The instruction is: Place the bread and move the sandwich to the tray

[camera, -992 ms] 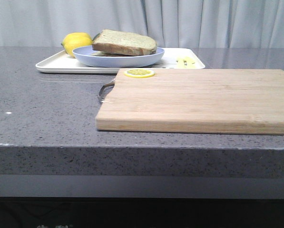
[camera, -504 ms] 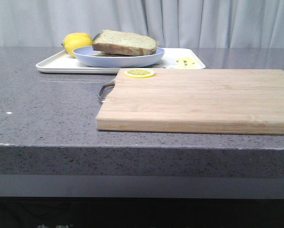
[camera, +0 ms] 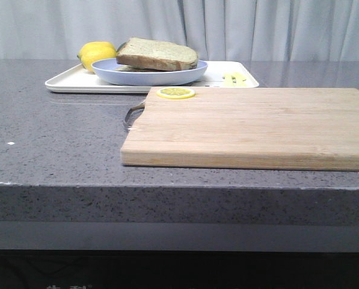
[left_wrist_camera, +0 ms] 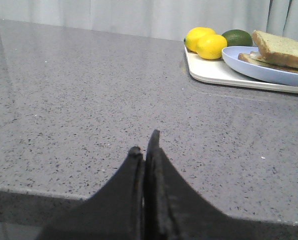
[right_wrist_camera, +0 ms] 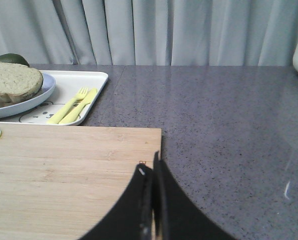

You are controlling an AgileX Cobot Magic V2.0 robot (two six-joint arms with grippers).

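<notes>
Although the task asks for bread to be placed and the sandwich carried over, the scene suggests both are done: the thick greenish-beige bread slice with a brown crust lies on top of the sandwich on its pale blue round plate, and that plate sits inside the large shallow white rectangular tray at the far left of the grey speckled countertop. Two yellow lemons and a dark green avocado sit at the tray's far left end, and a pale yellow fork and knife lie at its right end. A light wooden cutting board fills the near right, bare except for a thin lemon slice at its far left corner.

The left gripper hangs over bare countertop, well apart from the tray, its black fingers pressed together around nothing. The right gripper is likewise clenched and empty above the board's near right part.

What is left is probably only to finish tidily: both arms should stay high and clear of the board and tray, so nothing nudges the plate or tips the top slice.
</notes>
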